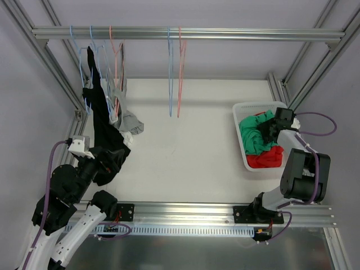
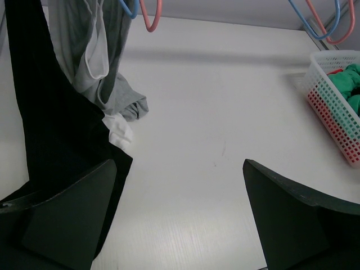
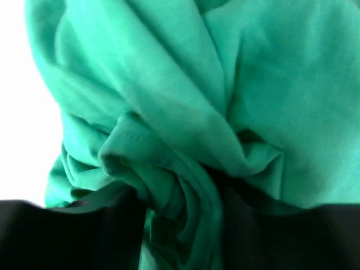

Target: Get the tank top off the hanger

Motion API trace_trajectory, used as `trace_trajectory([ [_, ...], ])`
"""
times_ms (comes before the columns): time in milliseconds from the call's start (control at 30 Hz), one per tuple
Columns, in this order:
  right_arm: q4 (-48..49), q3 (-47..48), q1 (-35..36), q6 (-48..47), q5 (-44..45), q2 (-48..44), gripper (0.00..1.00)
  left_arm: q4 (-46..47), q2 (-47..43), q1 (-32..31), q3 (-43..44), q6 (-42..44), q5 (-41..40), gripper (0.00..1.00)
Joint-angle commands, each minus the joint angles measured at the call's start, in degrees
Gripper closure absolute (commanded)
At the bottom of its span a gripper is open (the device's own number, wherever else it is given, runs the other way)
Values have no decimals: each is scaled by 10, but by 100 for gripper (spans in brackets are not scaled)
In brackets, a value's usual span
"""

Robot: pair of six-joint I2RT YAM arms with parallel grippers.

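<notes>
Left gripper (image 2: pixel 180 169) sits well above the near left of the white table (image 1: pixel 191 152), fingers spread wide and holding nothing. The hem of the black tank top (image 1: pixel 104 126) pools just beside its left finger (image 2: pixel 67 219). That top hangs from a blue hanger (image 1: pixel 84 62) on the rail (image 1: pixel 236 34), with a grey top (image 1: pixel 128 117) drooping beside it, tail on the table. At right, the right gripper (image 1: pixel 269 130) is down in a white basket (image 1: pixel 238 129) on green cloth (image 1: pixel 252 138), with red cloth (image 1: pixel 269 159) alongside. Its wrist view is all green folds and dark finger shapes, so I cannot tell whether it grips. The top view shows the aluminium frame, the mid-rail hangers (image 1: pixel 170 79) and pale walls.
</notes>
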Motion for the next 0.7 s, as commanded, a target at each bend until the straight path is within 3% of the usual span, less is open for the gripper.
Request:
trace_trajectory([
  [0, -55, -3, -5, 8, 52, -14, 50, 19, 11, 1, -3, -4, -4, 1],
  [100, -82, 21, -6, -11, 53, -48, 38, 19, 8, 1, -3, -5, -4, 1],
  [167, -105, 34, -10, -28, 55, -69, 19, 19, 8, 1, -3, -9, -5, 1],
  [300, -140, 69, -19, -54, 64, -126, 12, 19, 22, 1, 3, -18, -19, 1],
  [333, -147, 74, -20, -60, 63, -148, 2, 19, 34, 2, 6, -24, -25, 1],
  [567, -225, 156, -25, -179, 51, -218, 1, 17, 92, 18, 23, -35, -27, 1],
  [667, -231, 169, -24, -292, -58, -271, 1, 11, 114, 18, 33, -33, -29, 1],
])
